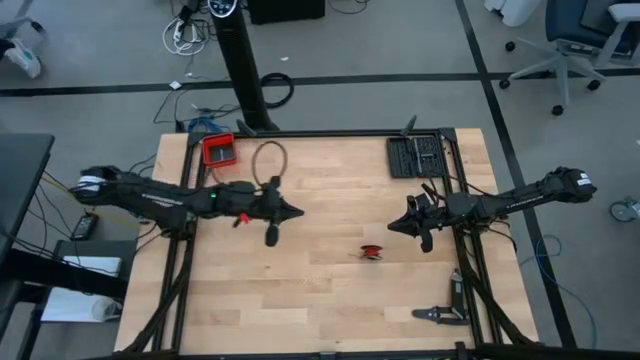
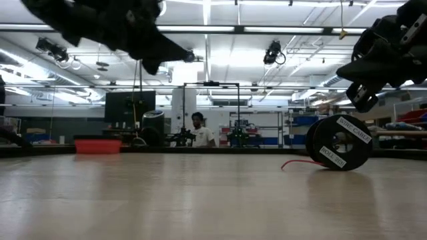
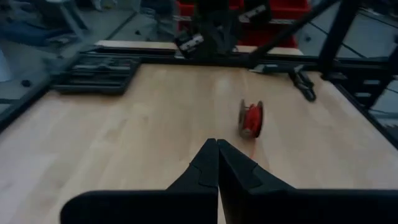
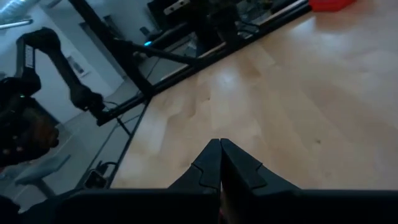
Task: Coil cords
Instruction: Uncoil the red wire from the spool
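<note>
The red cord is wound on a small black spool that stands on its rims right of the table's middle. The spool also shows in the left wrist view and in the low view, where a loose red end trails onto the wood. My left gripper hovers shut over the table's middle left, pointing toward the right edge, with the spool ahead of its tips. My right gripper hovers shut farther right, beyond the spool, and points left. Neither touches the cord.
A red tray and a brown cable loop lie at the far left. A black tool case sits at the far right, and a hand tool lies near the front right corner. A person stands in the room behind.
</note>
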